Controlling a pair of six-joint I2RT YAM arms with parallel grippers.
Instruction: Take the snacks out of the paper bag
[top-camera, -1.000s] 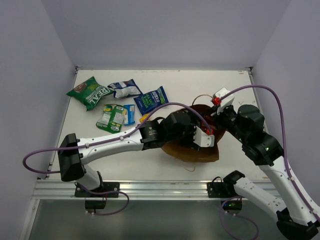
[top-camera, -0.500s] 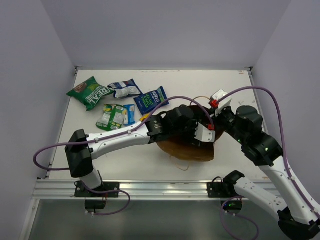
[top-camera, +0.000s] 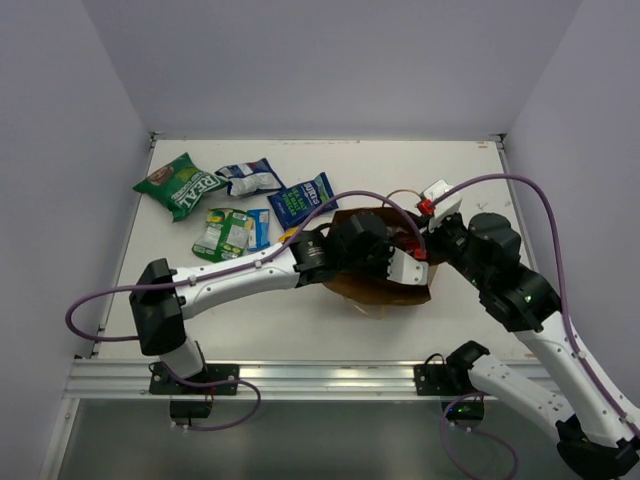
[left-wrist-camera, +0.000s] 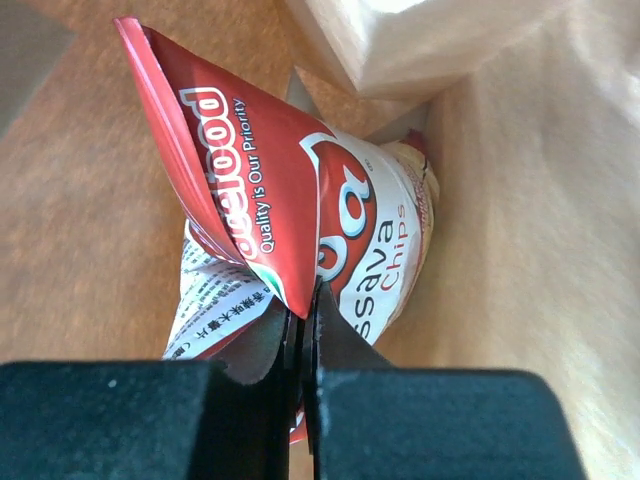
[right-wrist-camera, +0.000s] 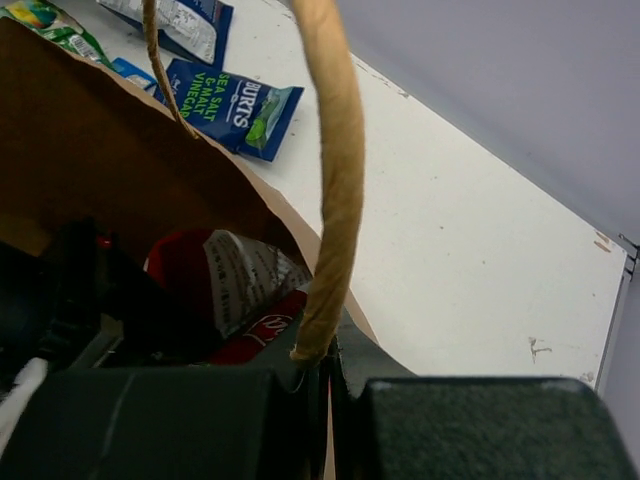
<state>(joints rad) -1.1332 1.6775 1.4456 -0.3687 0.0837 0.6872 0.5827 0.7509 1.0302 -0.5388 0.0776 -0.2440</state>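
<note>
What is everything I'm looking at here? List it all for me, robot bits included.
table: one, white, under everything
paper bag: one, brown, right half of the table, between the arms
bag handle: one seen close, tan, at the bag's mouth
red chip bag: one, red and white, inside the paper bag
green bag: one, green, far left
blue-white packet: one, right of the green bag
dark blue packet: one, right of that
green-white packet: one, nearer than the green bag
light blue packet: one, beside the green-white packet
small yellow packet: one, peeking out by the left arm
left claw: black, shut on the red chip bag
right claw: black, shut on the bag handle
</note>
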